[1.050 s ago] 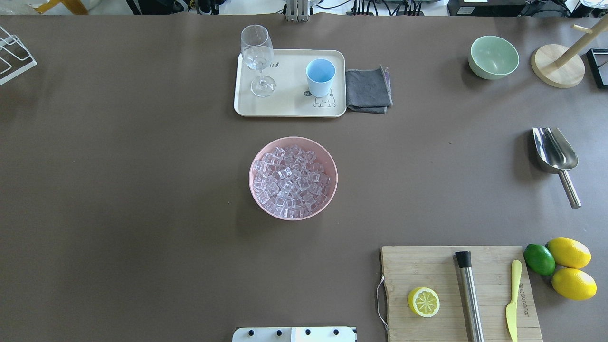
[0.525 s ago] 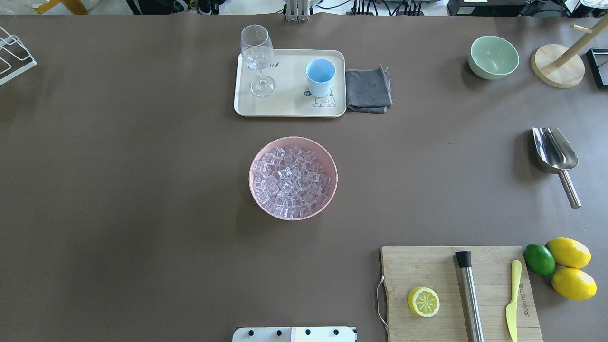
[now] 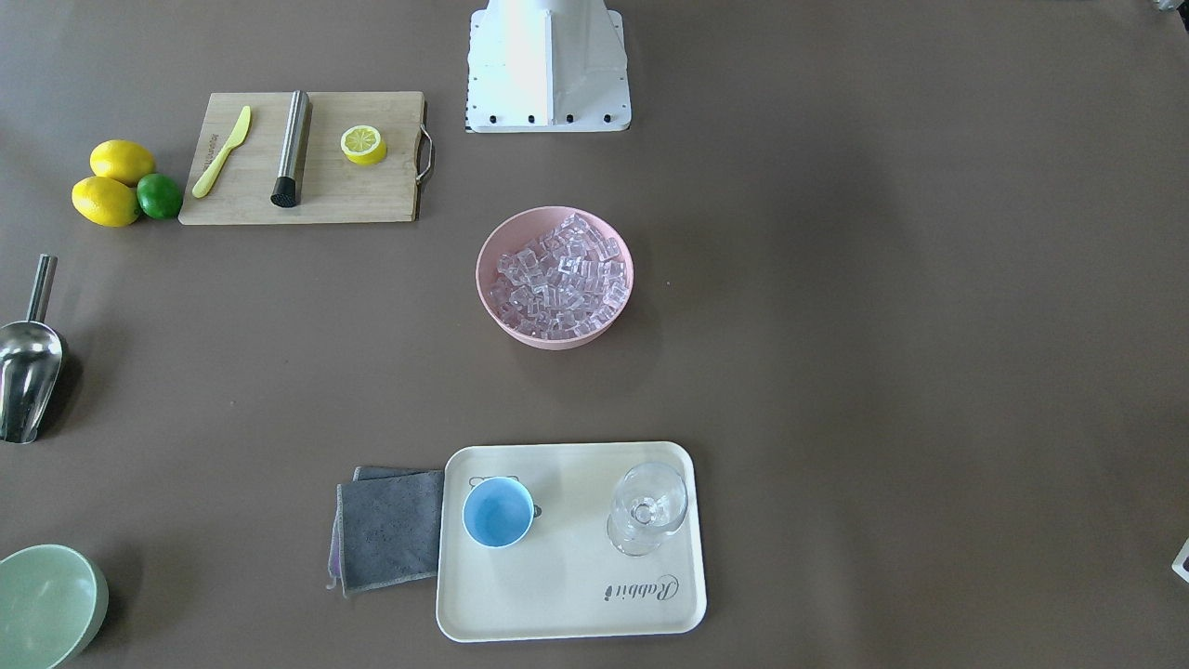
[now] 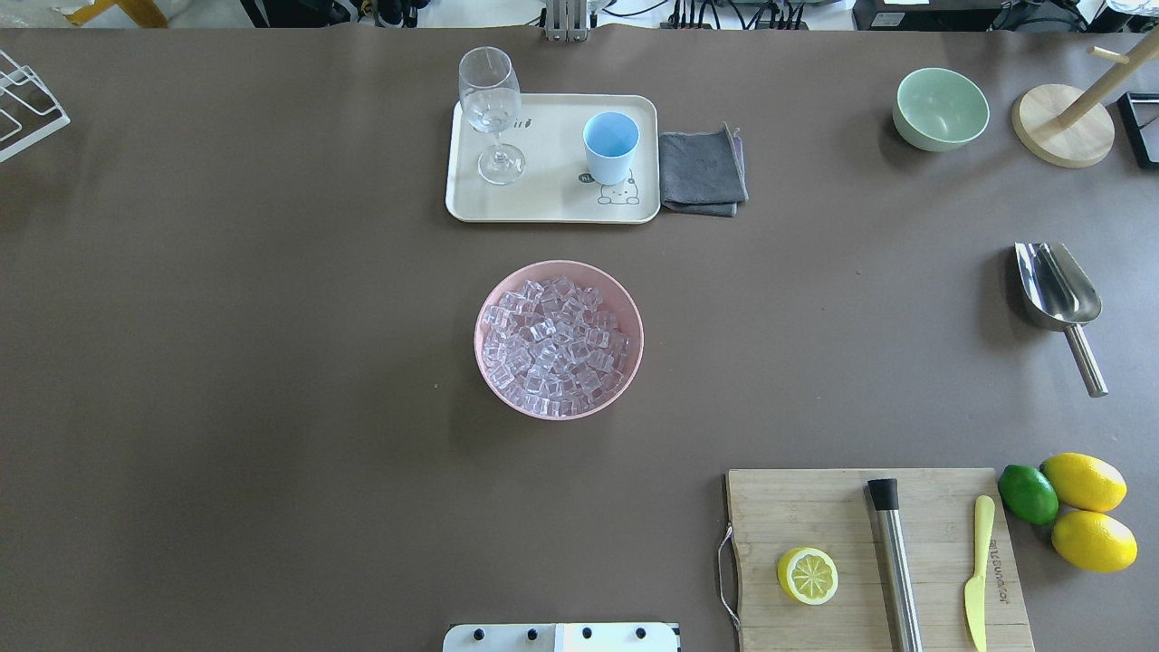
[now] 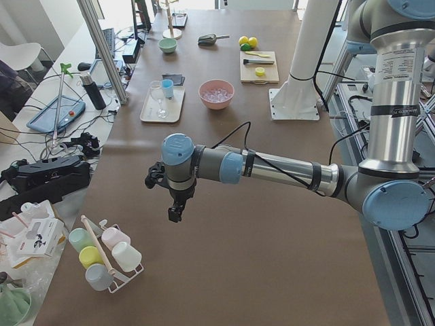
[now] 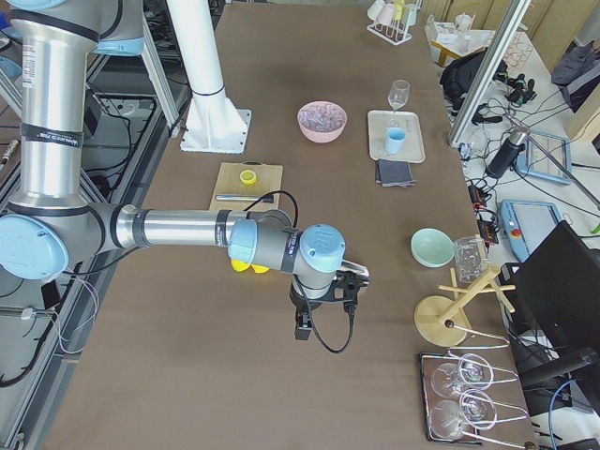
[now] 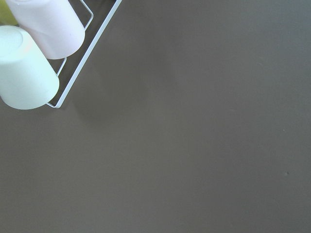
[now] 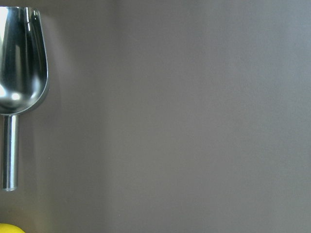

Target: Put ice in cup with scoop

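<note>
The ice (image 4: 554, 344) fills a pink bowl (image 4: 485, 371) at the table's middle. The light-blue cup (image 4: 610, 145) stands empty on a cream tray (image 4: 543, 206) beyond the bowl; it also shows in the front-facing view (image 3: 498, 512). The steel scoop (image 4: 1059, 292) lies on the table at the right, handle toward the robot, and shows at the right wrist view's left edge (image 8: 22, 58). My left gripper (image 5: 175, 214) and right gripper (image 6: 302, 330) show only in the side views, far from these things; I cannot tell whether they are open or shut.
A wine glass (image 4: 490, 109) stands on the tray, a grey cloth (image 4: 702, 170) beside it. A pale green bowl (image 4: 941, 109), a cutting board (image 4: 833, 507) with lemon half, steel cylinder and yellow knife, and lemons with a lime (image 4: 1028, 493) are at the right. A mug rack (image 7: 73, 77) is by the left wrist.
</note>
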